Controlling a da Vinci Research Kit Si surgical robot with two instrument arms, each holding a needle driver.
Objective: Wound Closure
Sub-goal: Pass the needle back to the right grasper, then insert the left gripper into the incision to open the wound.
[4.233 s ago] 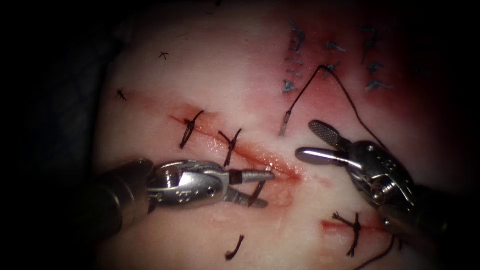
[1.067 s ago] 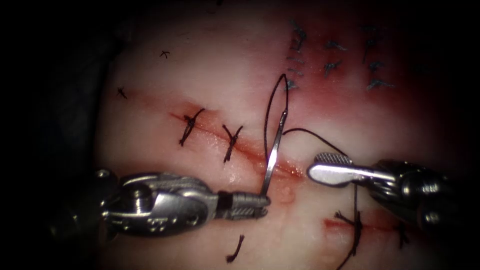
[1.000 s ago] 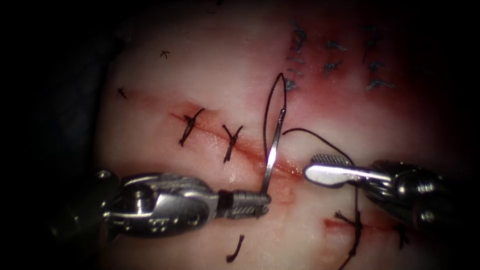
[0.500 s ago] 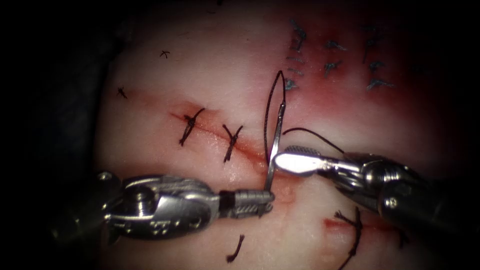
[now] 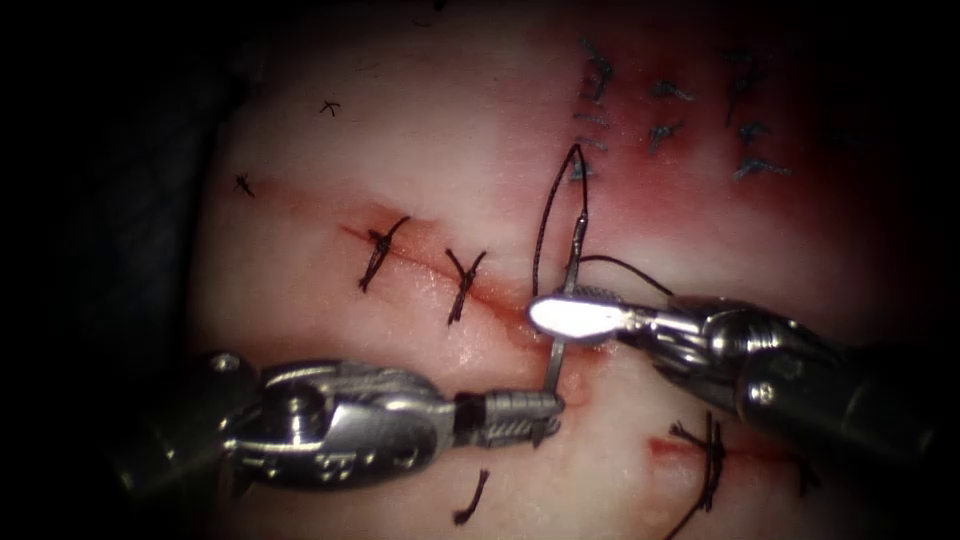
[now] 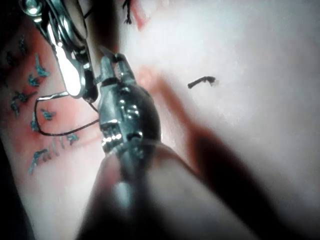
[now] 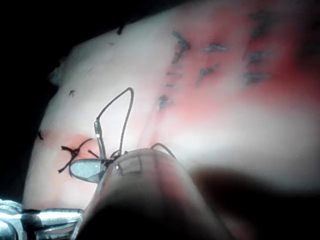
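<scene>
The left tool [image 5: 535, 408] has its jaws clamped on the needle [image 5: 562, 320] close to its point end, just below the cut [image 5: 500, 300]. From that grip the needle stands up and away from the tissue [image 5: 420, 160], free of it, its thread end rising above the cut.

The right tool [image 5: 570, 316] reaches in across the needle's middle, its bright jaw lying right over the shaft and hiding the stretch behind it. Its jaws look pressed together there on the needle, though the lower jaw is tucked out of sight.

The thread [image 5: 548, 215] leaves the needle's upper end, arcs up in a narrow loop, and drops back toward the cut just beside the right tool's tip; another strand curves off over that tool's wrist.

To the left of both tips, two tied stitches [image 5: 465, 285] cross the cut. Below the left tool lies a loose cut end of thread [image 5: 470, 497]. Below the right tool sits another knotted stitch [image 5: 708, 455] on a short red line. Well above the tools, blue-grey marks [image 5: 665, 130] sit in a patch of red fluid [image 5: 690, 200].

In the left wrist view the left tool [image 6: 111, 62] meets the right tool [image 6: 70, 75] almost touching.
</scene>
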